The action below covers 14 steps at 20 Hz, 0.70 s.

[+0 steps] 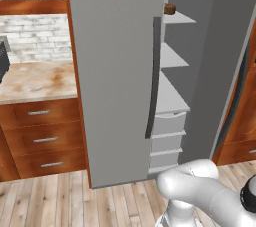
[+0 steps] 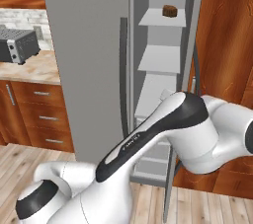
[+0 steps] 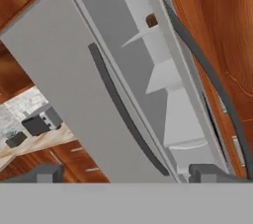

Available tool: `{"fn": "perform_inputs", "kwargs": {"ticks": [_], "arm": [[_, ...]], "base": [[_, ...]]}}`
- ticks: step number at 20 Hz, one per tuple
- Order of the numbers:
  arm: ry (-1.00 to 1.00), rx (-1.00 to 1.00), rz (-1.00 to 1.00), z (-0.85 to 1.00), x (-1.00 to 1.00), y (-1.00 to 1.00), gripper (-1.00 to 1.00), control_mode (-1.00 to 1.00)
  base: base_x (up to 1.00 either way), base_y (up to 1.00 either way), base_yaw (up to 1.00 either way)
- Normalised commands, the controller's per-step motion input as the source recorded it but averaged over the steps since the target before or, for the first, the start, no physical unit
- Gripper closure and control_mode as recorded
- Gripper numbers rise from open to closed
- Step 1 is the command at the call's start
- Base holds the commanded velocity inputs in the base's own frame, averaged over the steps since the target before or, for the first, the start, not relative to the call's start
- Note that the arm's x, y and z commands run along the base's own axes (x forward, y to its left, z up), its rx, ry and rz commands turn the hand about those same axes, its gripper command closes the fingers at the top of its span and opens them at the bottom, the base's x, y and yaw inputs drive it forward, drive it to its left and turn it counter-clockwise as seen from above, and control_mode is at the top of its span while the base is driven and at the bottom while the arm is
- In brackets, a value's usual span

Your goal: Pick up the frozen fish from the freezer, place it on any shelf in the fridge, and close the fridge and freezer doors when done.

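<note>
The end effector (image 3: pixel 126 173) stands with its jaws wide apart and nothing between them, well back from the appliance and aimed up along its front. That standoff probably suits an approach: the arm (image 2: pixel 163 134) is folded low in front of the open compartment, leaving room to reach in.

Ahead of the end effector and to its right side in the hand view, one door (image 1: pixel 220 71) is swung open, so the shelves (image 1: pixel 172 96) are exposed; the other door (image 1: pixel 115 71), with its long dark handle (image 3: pixel 126 114), is shut and lies just beside the opening.

On the top shelf, far from the end effector, sits a small brown block (image 2: pixel 169 11), presumably the fish, though it is too small to be sure. The lower shelves look bare, and the drawers (image 1: pixel 167 138) beneath them are closed, so their contents cannot be told.

Off to the other side, a toaster (image 2: pixel 17 45) rests on the desk (image 1: pixel 35 78), apart from the work.
</note>
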Motion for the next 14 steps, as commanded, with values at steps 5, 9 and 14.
{"fn": "perform_inputs", "kwargs": {"ticks": [5,9,14], "arm": [[0.01,0.10,0.00,-0.53,0.02,0.00,-1.00,-1.00],[0.00,0.03,0.00,-0.23,0.18,0.00,-1.00,-1.00],[0.00,0.00,0.00,-0.21,0.34,0.00,-1.00,-1.00]], "base": [[0.00,0.00,0.00],[0.00,0.00,0.00],[0.00,0.00,0.00]]}}
